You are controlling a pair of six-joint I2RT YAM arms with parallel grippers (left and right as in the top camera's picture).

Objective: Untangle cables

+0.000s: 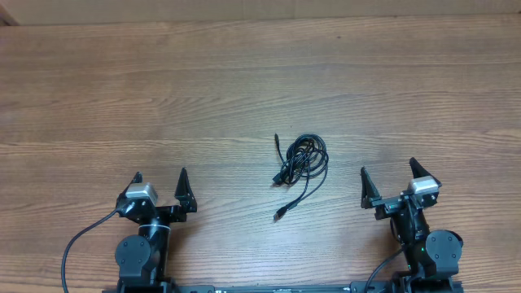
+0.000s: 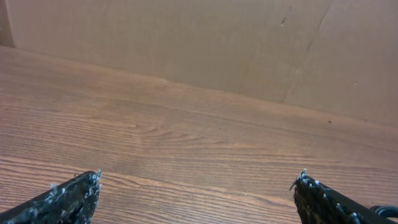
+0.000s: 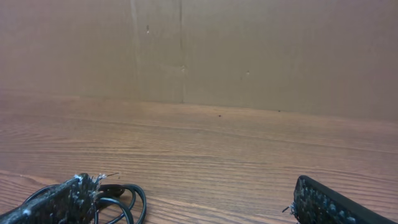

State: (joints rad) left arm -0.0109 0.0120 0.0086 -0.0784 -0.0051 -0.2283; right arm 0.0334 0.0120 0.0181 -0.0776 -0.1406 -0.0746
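Observation:
The cables (image 1: 299, 163) lie as one tangled black bundle near the middle of the wooden table, with one plug end pointing up-left and one trailing down-left. Part of the bundle shows in the right wrist view (image 3: 121, 199), behind the left fingertip. My left gripper (image 1: 160, 181) is open and empty at the front left, well left of the bundle. In its own view (image 2: 198, 180) only bare wood lies between the fingers. My right gripper (image 1: 387, 172) is open and empty at the front right, right of the bundle; its fingertips show in its own view (image 3: 193, 193).
A brown cardboard wall (image 3: 249, 56) stands along the far edge of the table (image 1: 163, 81). Thick black wires run from the arm bases near the front edge (image 1: 77, 244).

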